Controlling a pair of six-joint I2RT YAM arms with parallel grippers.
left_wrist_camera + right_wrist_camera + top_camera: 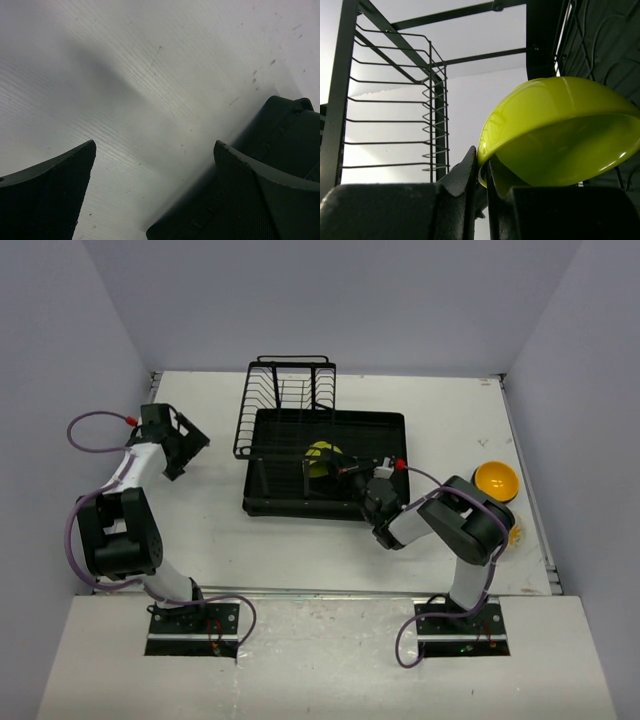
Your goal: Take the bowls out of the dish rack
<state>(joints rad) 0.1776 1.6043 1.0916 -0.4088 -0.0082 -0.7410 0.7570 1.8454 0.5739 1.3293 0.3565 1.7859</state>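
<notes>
The right claw (481,159) pinches the rim of the yellow-green bowl (560,130), tilted inside the dish rack (262,502), apparently to lift it clear (the orange bowl (495,480) sits outside on the bench (210,530)). The left claw (155,144) hangs spread, empty, left of the rack.

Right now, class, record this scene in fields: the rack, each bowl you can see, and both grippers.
dish rack: black, middle of the table
yellow-green bowl: tilted, inside the rack's tray
orange bowl: out of the rack, on the table to its right
right gripper: shut on the yellow-green bowl's rim
left gripper: open, empty, over the table left of the rack
</notes>
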